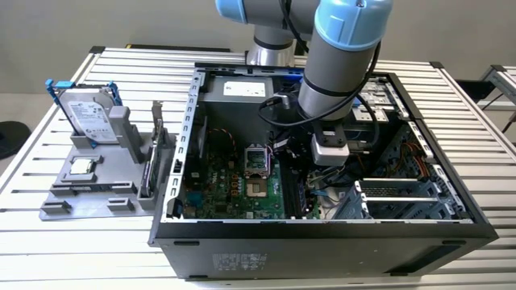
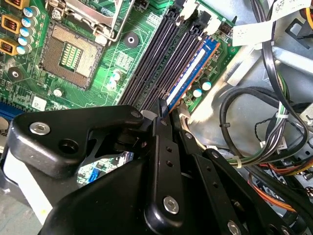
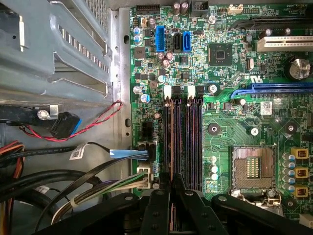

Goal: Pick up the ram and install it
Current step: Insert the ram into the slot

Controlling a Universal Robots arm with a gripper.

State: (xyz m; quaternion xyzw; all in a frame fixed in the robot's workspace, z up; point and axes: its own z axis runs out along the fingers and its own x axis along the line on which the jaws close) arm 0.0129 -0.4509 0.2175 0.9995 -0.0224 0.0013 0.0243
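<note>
In the second wrist view the gripper [image 2: 164,110] has its black fingers [image 2: 161,122] drawn nearly together around the near end of the ram [image 2: 188,73], a thin stick with a blue edge standing in the outermost of the dark memory slots [image 2: 156,58], right of centre in that frame. How deep it is seated I cannot tell. In the first wrist view the fingertips [image 3: 166,183] meet at the lower middle over the same slots [image 3: 183,142], and the ram is seen edge-on, hard to separate from its slot. That view also shows the empty processor socket [image 3: 252,166] at lower right.

The exterior view shows the arm [image 1: 335,66] reaching down into the open computer case [image 1: 322,232]; the gripper tip [image 1: 318,178] is lost among cables there. At that frame's left, the hard drive [image 1: 89,115] stands upright in a grey holder [image 1: 96,193] outside the case.
</note>
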